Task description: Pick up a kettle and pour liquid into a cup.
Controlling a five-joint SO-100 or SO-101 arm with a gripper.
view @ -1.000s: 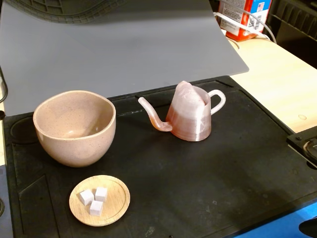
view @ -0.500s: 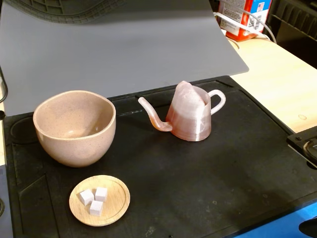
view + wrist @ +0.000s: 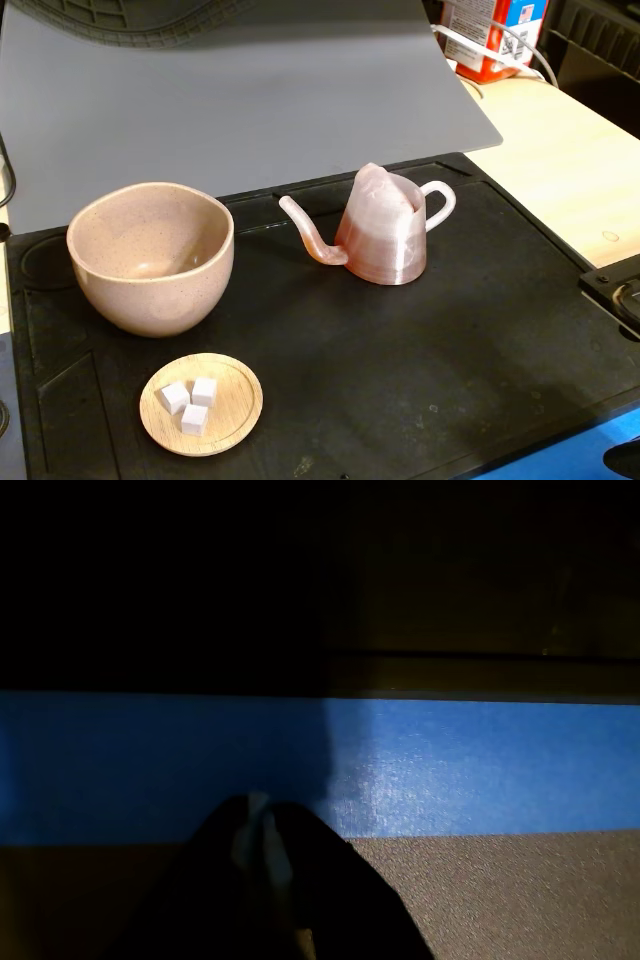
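Kettle, translucent pinkish ribbed 3D-printed teapot (image 3: pixel 385 235), upright on black counter mat (image 3: pixel 400 370), spout toward beige-pink speckled ceramic cup (image 3: pixel 150 255) nearby; fingers (image 3: pixel 262 830) seemingly closed, empty, over blue tape (image 3: pixel 480 770); best approach: loop handle, level lift.

Fixed view high and angled down from the front onto the black mat (image 3: pixel 400 380), kettle (image 3: pixel 385 235) and cup (image 3: pixel 150 255) mid-distance, wrist view very close and dark above a blue strip (image 3: pixel 450 770), end effector (image 3: pixel 258 825) at bottom edge, no clearly shared area
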